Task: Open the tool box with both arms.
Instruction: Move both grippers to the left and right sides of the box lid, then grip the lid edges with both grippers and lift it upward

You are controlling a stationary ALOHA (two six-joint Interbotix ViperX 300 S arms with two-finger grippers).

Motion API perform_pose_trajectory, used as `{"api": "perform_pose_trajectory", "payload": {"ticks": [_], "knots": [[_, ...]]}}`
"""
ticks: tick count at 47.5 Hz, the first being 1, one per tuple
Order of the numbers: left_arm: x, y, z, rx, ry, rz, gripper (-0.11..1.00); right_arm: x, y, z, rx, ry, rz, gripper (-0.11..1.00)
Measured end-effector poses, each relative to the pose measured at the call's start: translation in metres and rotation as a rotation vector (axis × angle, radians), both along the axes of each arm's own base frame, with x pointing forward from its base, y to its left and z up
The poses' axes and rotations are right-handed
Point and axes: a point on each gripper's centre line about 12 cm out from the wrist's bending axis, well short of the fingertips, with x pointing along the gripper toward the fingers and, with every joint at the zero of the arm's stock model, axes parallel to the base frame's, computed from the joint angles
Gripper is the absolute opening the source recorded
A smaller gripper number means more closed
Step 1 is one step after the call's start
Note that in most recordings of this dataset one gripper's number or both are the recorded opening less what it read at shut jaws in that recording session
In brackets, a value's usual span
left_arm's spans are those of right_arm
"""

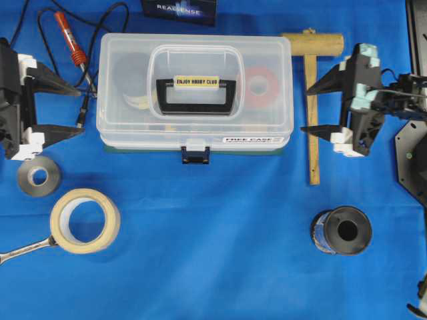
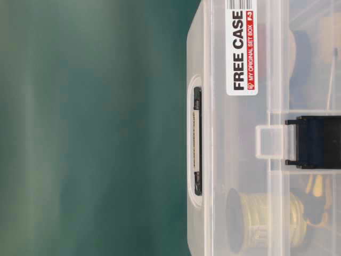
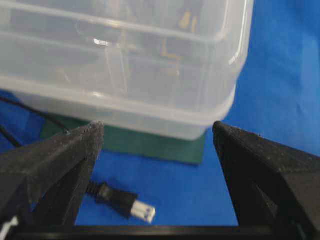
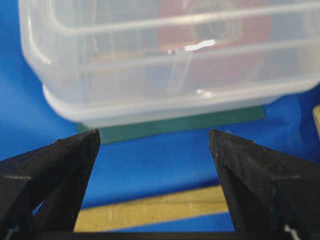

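Both hands wide open, empty: left hand [image 1: 81,109], right hand [image 1: 308,110] flanking closed tool box [image 1: 195,90]

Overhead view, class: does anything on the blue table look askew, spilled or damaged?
Nothing stands out. The tool box sits square and shut, its latch down; the tape rolls and mallet lie tidy around it.

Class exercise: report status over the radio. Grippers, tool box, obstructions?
Left gripper open, empty, left of tool box. Right gripper open, empty, to its right. Box shut, latch down. Mallet under right gripper, cable by left.
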Motion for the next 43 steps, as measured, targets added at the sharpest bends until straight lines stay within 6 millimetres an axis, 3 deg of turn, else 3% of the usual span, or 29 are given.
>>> {"api": "perform_pose_trajectory", "payload": {"ticks": [12, 43], "knots": [[0.016, 0.004, -0.001, 0.011, -0.029, 0.002, 0.87, 0.016, -0.004, -0.001, -0.013, -0.022, 0.003, 0.86], [0.018, 0.008, -0.001, 0.014, -0.03, 0.016, 0.87, 0.019, -0.005, 0.006, -0.024, -0.05, 0.004, 0.86]]}}
